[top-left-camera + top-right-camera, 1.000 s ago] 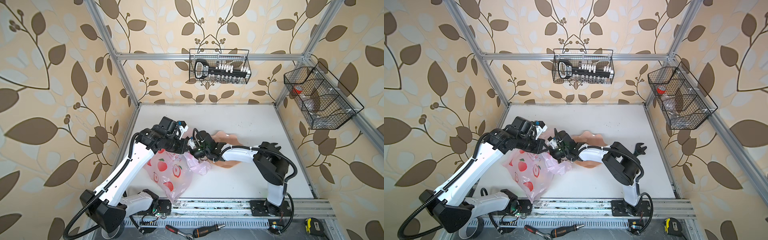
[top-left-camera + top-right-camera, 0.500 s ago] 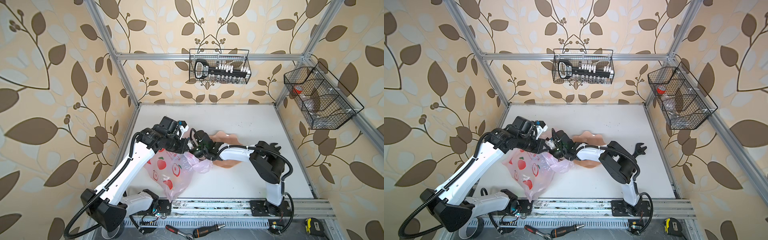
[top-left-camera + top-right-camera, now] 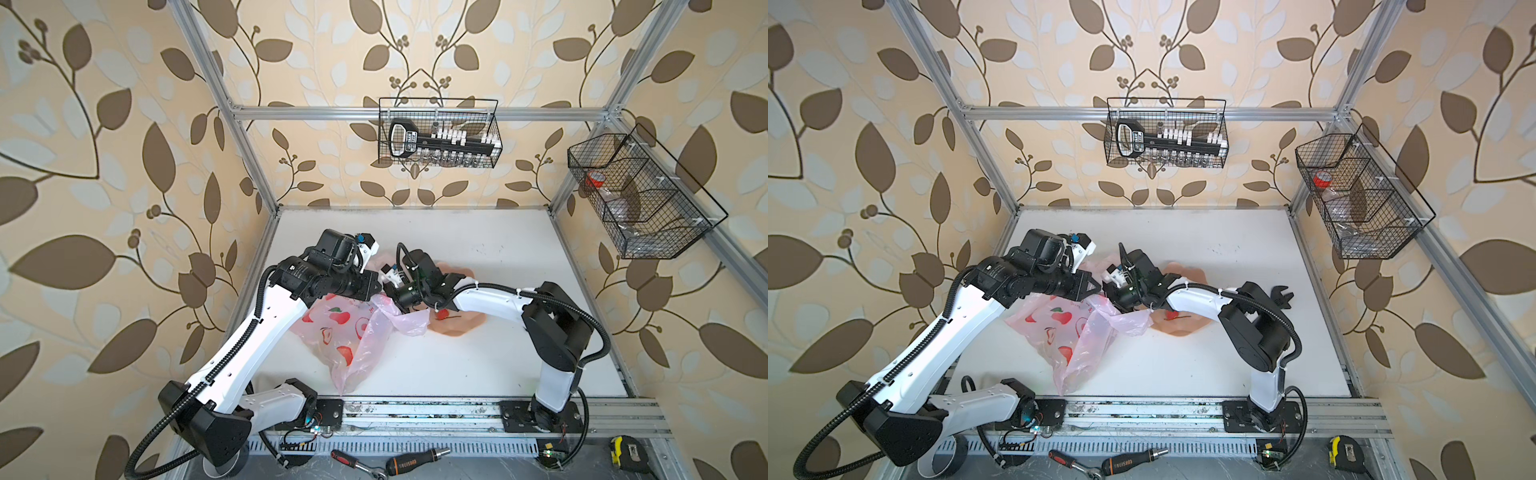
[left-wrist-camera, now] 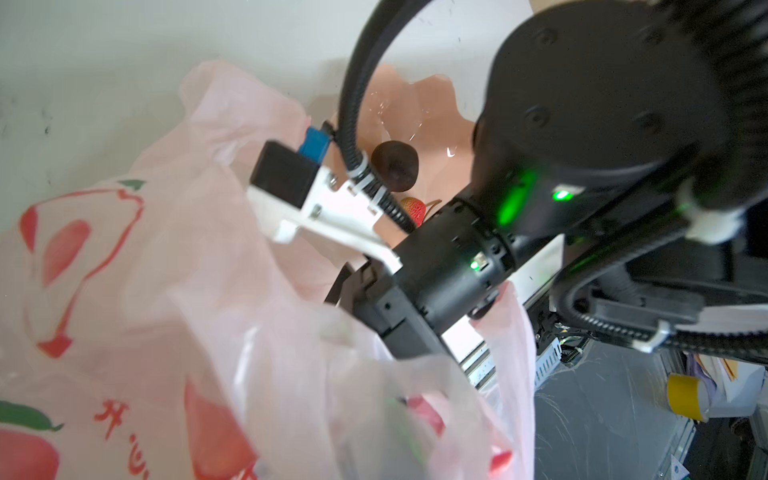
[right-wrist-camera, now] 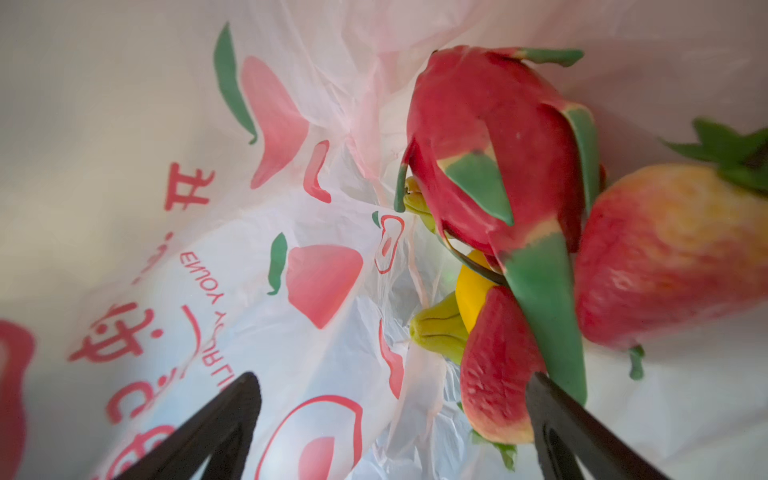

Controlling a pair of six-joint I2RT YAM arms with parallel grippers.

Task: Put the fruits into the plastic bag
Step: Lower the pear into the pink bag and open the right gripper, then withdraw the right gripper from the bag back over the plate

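Observation:
The pink plastic bag (image 3: 347,334) printed with red apples lies left of centre in both top views. My left gripper (image 3: 376,287) is shut on its raised rim; in the left wrist view the bag (image 4: 174,316) covers the jaws. My right gripper (image 5: 390,415) reaches into the bag's mouth, open, with nothing between its black fingers (image 5: 216,424). Inside lie a dragon fruit (image 5: 498,166), a large strawberry (image 5: 665,257), a smaller strawberry (image 5: 498,365), a lemon (image 5: 471,291) and a star fruit (image 5: 436,332). A dark plum (image 4: 394,166) and a small red fruit (image 4: 413,210) sit in the bowl.
The peach scalloped bowl (image 3: 459,330) stands right of the bag, partly under my right arm. Aluminium frame posts and the front rail (image 3: 415,409) bound the white table. Two wire baskets (image 3: 438,133) hang on the walls. Tools lie on the floor in front.
My right gripper has moved back to the right in the bag's mouth and its jaws have opened wide. The bag's loose rim has shifted with it. The left gripper has kept its hold.

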